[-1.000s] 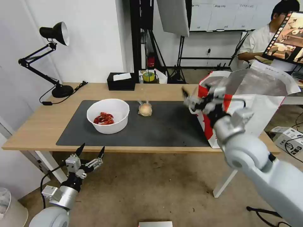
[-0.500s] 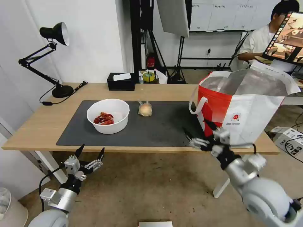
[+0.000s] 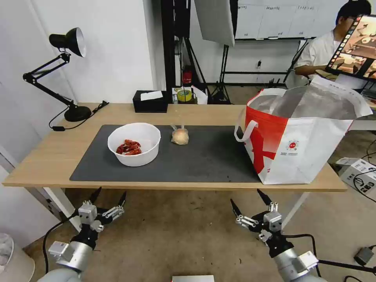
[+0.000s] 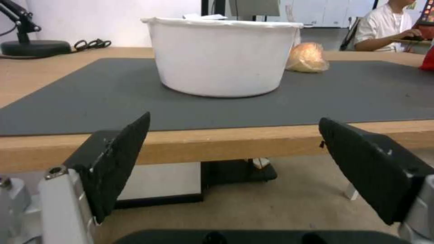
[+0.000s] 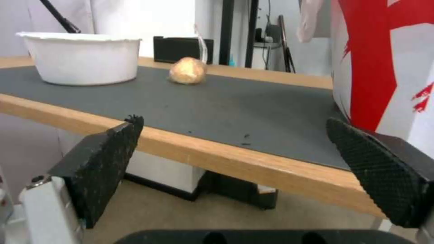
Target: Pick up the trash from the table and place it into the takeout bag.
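On the table point(image 3: 51, 156) lies a dark grey mat point(image 3: 203, 160). A white bowl point(image 3: 134, 143) with red shells stands on the mat's left part, and a small clear bag with a tan lump point(image 3: 180, 136) lies behind its middle. The white-and-red takeout bag point(image 3: 301, 133) stands open at the table's right end. My left gripper point(image 3: 108, 194) hangs open below the table's front edge, on the left. My right gripper point(image 3: 249, 199) hangs open below the front edge, near the takeout bag. Both wrist views show the bowl point(image 4: 220, 54) point(image 5: 81, 56) and the lump bag point(image 4: 306, 57) point(image 5: 188, 70) across the table edge.
A black desk lamp point(image 3: 66, 66) stands at the table's back left, with its cord on the wood. A black tissue box point(image 3: 150, 100) sits at the back edge. A person sits at a desk behind the takeout bag. Grey boxes and cables lie on the floor at the right.
My right arm has come down from beside the takeout bag's rim to below the table's front edge. The left gripper has sunk slightly. The bowl and lump bag have not moved.
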